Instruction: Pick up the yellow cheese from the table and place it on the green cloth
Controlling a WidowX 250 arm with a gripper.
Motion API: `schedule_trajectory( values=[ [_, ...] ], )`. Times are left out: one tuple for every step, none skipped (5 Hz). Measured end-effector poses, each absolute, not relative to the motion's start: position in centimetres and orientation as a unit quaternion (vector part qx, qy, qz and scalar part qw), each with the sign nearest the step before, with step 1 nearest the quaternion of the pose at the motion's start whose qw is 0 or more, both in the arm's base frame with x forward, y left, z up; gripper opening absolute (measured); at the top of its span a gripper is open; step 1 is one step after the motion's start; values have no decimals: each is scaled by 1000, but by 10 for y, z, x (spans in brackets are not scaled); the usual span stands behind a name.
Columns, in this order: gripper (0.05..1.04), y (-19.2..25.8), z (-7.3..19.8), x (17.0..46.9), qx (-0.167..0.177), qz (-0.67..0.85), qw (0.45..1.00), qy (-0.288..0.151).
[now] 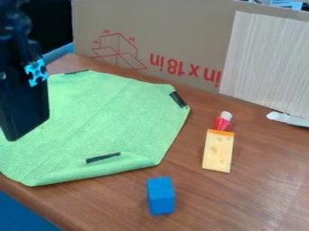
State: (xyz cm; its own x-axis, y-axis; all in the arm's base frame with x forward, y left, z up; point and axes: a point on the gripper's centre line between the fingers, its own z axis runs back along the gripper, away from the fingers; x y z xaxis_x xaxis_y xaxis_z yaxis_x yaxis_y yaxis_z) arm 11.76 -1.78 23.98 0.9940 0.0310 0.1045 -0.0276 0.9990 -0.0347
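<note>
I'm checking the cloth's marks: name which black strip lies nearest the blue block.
The near strip, by the curled edge of the cloth; the right strip and far strip lie farther from the blue block.

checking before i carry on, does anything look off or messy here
The green cloth lies askew: its near edge is curled over rather than flat. The red print on the cardboard behind is upside down, so the board probably stands inverted. I see no spill.
</note>
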Motion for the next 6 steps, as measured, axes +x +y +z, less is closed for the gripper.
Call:
schedule_trajectory(
  values=[
    [1000, -18, 236, 117, -14, 17, 999, -50],
    [1000, -32, 199, 144, 18, 6, 998, -64],
    [999, -46, 178, 156, 27, 30, 983, -181],
    [999, -48, 150, 183, 44, 46, 974, -220],
    [999, -46, 137, 208, 40, 78, 968, -236],
    [999, -44, 127, 230, 26, 123, 964, -236]
  ],
)
